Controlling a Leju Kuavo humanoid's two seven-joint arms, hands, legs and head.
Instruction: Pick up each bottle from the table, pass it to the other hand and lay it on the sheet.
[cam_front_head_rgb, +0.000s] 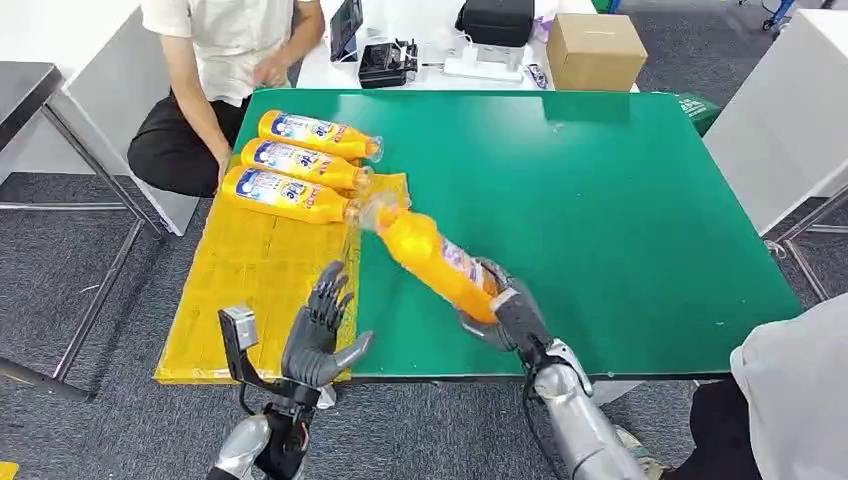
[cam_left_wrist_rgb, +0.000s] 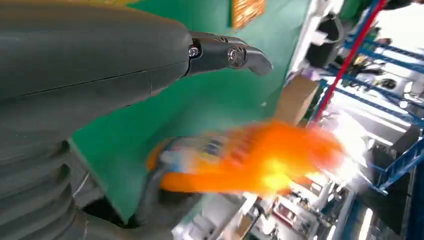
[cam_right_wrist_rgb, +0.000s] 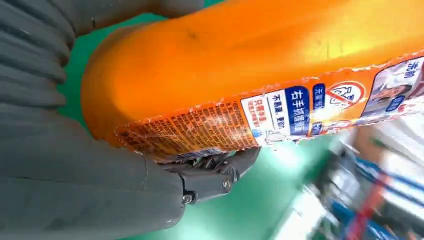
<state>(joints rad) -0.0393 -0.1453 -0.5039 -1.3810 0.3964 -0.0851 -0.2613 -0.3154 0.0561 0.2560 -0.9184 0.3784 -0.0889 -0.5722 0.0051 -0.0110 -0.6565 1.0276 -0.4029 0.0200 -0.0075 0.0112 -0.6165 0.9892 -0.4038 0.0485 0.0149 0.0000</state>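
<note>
Right hand (cam_front_head_rgb: 500, 310) grips orange bottle (cam_front_head_rgb: 430, 255) — left hand (cam_front_head_rgb: 320, 335) apparently empty, spread.

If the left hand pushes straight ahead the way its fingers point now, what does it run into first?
Most likely the orange bottle held by the right hand: the left hand is open, fingers aimed up toward the bottle's neck end. Depth is unclear; it might pass beneath, over the yellow sheet.
</note>
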